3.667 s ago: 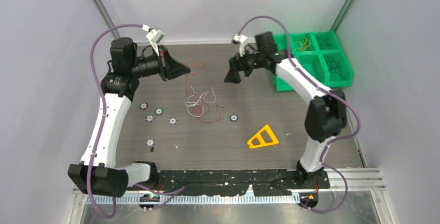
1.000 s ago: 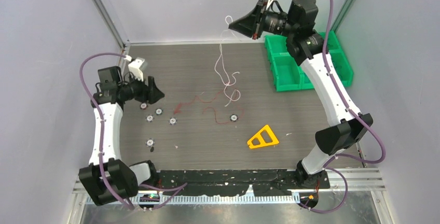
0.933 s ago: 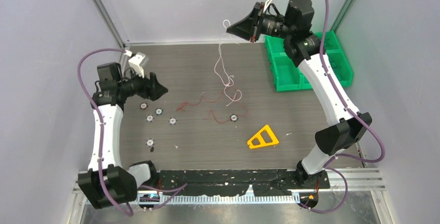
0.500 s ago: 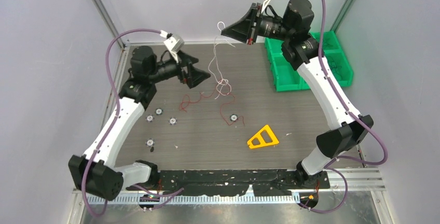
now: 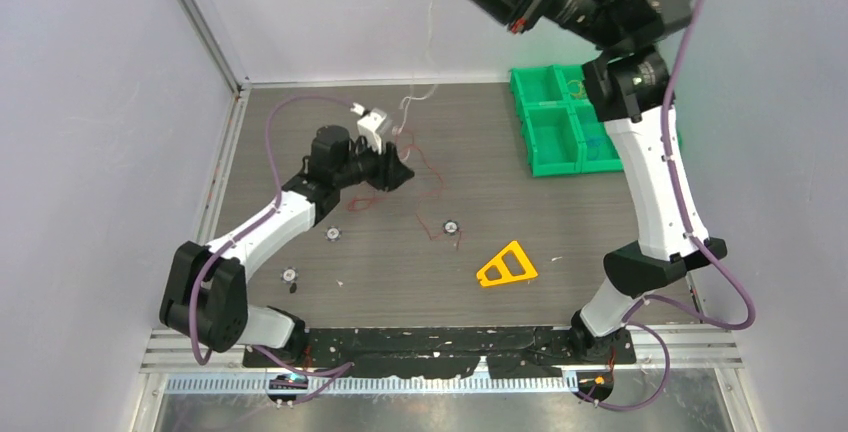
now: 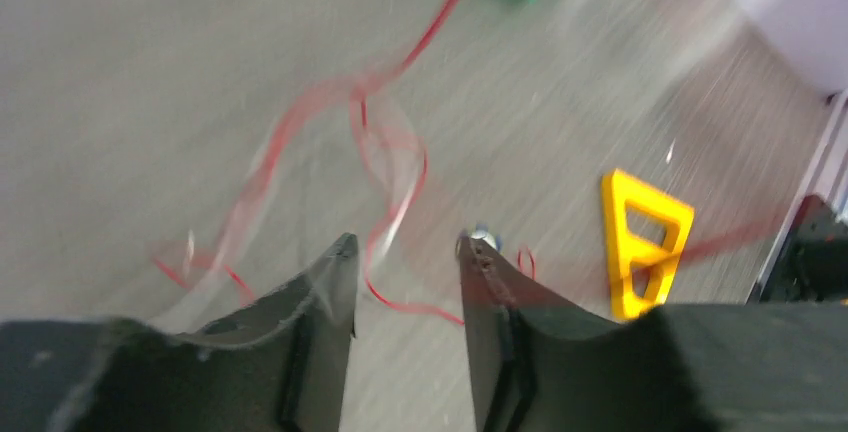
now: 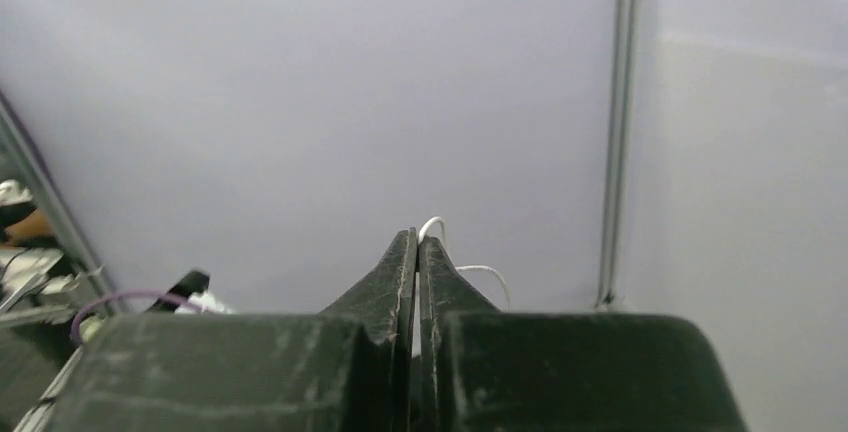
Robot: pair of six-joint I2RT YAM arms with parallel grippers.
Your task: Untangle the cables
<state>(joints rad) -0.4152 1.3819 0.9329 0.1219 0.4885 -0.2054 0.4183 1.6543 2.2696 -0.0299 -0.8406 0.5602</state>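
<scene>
- I see no text, label, brand or number that I can read, in any view.
- From the top, the green bins and the yellow triangle are too small to show any lettering.
- My left wrist view is smeared with blur, and my left gripper looks plain black.
- My right gripper is plain black too, with no marking on it.

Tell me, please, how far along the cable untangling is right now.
Done: the white cable hangs high above the table, most of its length clear of the red cable. In hand: the right jaws are shut on its top end; the left jaws are open over the red loops. Left: its lower end may touch the red, too blurred to tell, and both need laying apart.
</scene>
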